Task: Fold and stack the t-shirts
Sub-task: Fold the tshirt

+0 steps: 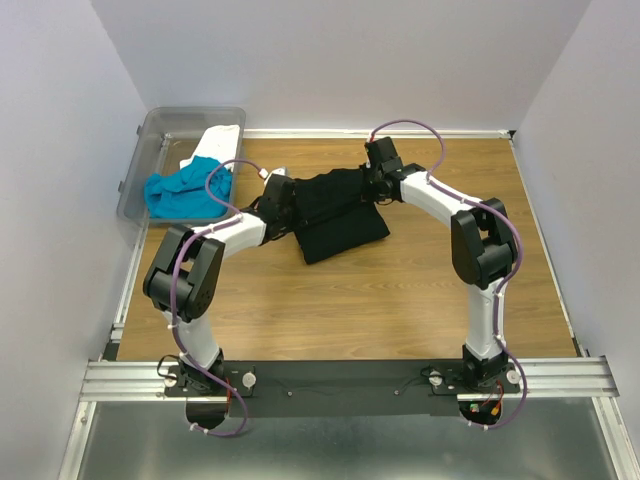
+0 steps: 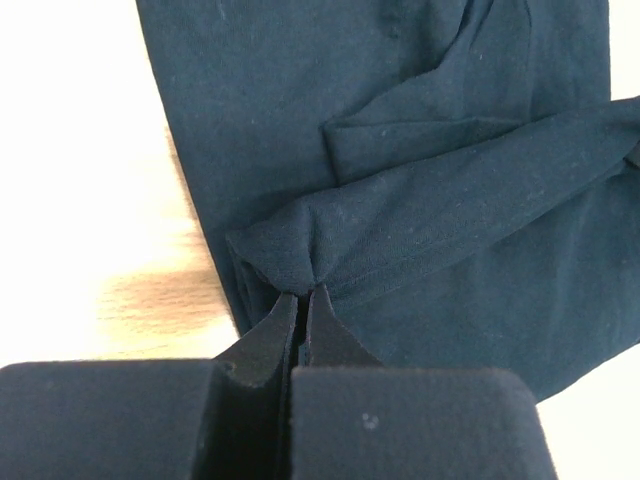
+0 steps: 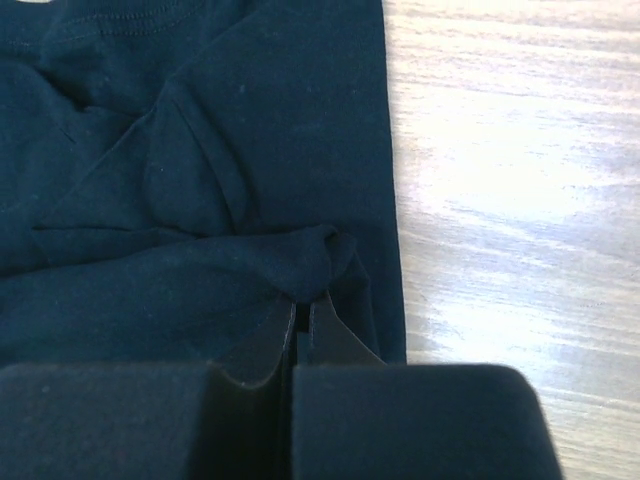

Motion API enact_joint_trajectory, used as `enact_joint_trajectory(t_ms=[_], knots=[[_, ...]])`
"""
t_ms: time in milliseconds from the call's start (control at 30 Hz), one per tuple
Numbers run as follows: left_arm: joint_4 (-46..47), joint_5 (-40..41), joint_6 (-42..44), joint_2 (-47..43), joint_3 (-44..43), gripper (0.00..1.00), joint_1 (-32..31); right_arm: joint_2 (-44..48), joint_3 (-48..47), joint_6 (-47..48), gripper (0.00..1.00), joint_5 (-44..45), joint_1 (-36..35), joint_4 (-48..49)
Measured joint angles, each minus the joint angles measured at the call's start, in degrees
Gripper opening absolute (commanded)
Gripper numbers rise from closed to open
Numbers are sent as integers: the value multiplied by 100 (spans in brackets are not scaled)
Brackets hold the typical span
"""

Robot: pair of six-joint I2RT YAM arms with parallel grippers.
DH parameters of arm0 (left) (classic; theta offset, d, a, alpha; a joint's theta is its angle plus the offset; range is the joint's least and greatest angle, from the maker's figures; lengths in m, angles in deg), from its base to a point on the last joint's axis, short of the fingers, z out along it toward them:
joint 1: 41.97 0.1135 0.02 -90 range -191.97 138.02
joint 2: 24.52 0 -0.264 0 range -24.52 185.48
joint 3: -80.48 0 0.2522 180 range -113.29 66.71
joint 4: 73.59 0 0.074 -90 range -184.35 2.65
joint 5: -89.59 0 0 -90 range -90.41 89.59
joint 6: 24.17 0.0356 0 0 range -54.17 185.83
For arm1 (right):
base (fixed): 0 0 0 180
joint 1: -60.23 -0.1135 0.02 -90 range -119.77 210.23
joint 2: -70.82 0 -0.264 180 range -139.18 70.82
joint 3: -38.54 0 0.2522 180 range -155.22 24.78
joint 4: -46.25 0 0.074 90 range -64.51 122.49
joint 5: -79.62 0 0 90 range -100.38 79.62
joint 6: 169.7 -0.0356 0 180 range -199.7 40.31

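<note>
The near part of the bench [image 1: 400, 310] is bare wood. Beyond it, about mid-bench, lies the black t-shirt [image 1: 335, 215], bunched into a rough rectangle, with 1 arm reaching in at each end.

The left claw [image 2: 303, 295] is clamped on a pinch of black cloth at the shirt's left edge. The right claw [image 3: 303, 305] is likewise clamped on a gathered nub at the right edge, close to the straight side hem.

I judge the shirt to be light, limp and not at all fragile. It should sag and crease between the 2 grips rather than hold a line, and a thin pinch could slip out of 1 layer. The best holds look to be the edges or corners, taking every layer at once and keeping the cloth taut between the arms.

At the far left, a clear bin [image 1: 190, 112] holds the turquoise t-shirt [image 1: 180, 195] and, further back, the white t-shirt [image 1: 222, 140] — neither is folded yet.

Only the top view shows the bin, the other 2 shirts and the black shirt's whole outline. Only the wrist views show the bites — the fingertips closed on cloth. The left wrist view shows a ridge of fabric running off to the right. The right wrist view shows a stitched seam at the far edge.
</note>
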Motion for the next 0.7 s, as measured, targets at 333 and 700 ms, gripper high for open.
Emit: enact_joint_trajectory(t_ms=[333, 700], knots=[[-48, 197, -7, 42, 13, 69, 52, -2, 0, 232, 33, 28, 35, 46], [-802, 710, 634, -748, -535, 69, 151, 1021, 417, 118, 60, -72, 146, 72]])
